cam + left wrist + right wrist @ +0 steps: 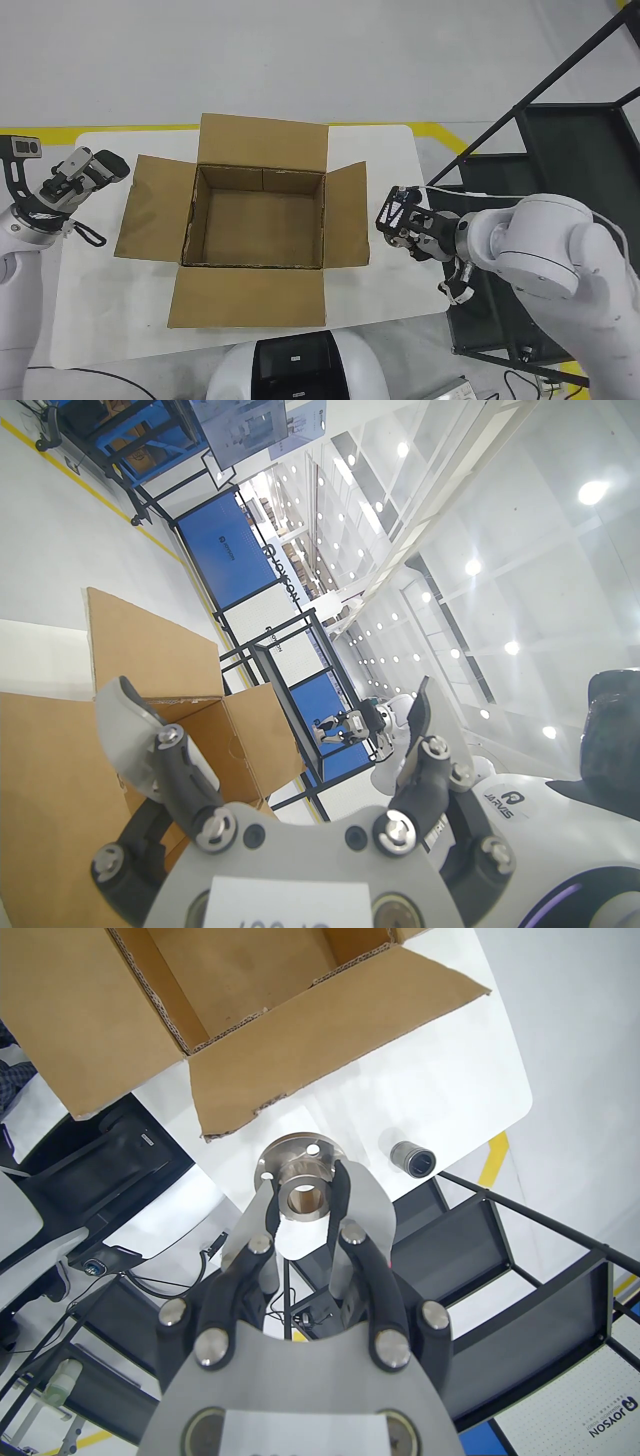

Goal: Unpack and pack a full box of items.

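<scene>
1. We see the right gripper closed on a flanged metal bushing, one finger on each side of its sleeve.
2. The bushing's long axis runs in line with the fingers. Its plain bored end faces the wrist and its drilled flange faces away, toward the box.
3. In the top view the right gripper hangs over the table near its right edge, just beside the tip of the box's right flap. That flap lies between the bushing and the box opening.
4. A small dark cylindrical bearing lies on its side on the table near a corner, apart from the bushing, with one open end toward the wrist camera.
5. A black metal rack stands just off the table's right side.
6. The left gripper has its fingers spread wide with nothing between them. From above we find the left gripper beside the box's left flap.
7. The box sits mid-table with all four flaps folded outward, and its floor shows bare cardboard.
</scene>
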### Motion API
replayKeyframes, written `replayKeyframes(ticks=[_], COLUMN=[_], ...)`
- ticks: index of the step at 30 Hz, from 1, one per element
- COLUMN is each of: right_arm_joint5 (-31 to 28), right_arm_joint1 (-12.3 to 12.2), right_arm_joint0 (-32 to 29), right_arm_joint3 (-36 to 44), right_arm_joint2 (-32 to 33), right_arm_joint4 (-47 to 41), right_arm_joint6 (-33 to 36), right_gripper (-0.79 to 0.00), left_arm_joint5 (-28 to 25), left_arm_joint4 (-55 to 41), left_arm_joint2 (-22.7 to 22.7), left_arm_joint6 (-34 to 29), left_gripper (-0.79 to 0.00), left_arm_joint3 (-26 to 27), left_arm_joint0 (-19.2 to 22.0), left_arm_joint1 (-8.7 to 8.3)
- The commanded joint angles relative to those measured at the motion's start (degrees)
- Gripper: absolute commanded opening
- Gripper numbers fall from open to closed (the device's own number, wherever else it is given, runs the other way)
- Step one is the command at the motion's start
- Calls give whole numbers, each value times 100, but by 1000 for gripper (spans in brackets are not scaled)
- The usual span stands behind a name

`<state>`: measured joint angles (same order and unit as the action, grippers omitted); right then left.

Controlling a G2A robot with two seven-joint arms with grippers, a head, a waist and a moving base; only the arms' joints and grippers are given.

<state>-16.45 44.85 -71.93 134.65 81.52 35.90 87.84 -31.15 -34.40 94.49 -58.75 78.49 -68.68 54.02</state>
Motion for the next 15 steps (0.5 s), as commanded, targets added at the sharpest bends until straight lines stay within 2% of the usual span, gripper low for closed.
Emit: replayKeyframes(ticks=[1,8,15], right_arm_joint5=[0,10,136], right_arm_joint1=[0,0,-54], right_arm_joint0=[0,-13,-729], right_arm_joint3=[0,-16,0], right_arm_joint2=[0,0,308], right_arm_joint4=[0,17,239], right_arm_joint6=[0,-27,-223], right_gripper=[-785,-785,-785], left_arm_joint5=[0,0,0], left_arm_joint4=[0,0,0], left_arm_joint2=[0,0,0], left_arm_joint6=[0,0,0], left_gripper=[0,0,0], left_arm_joint3=[0,0,0], left_arm_joint0=[0,0,0], left_arm_joint1=[0,0,0])
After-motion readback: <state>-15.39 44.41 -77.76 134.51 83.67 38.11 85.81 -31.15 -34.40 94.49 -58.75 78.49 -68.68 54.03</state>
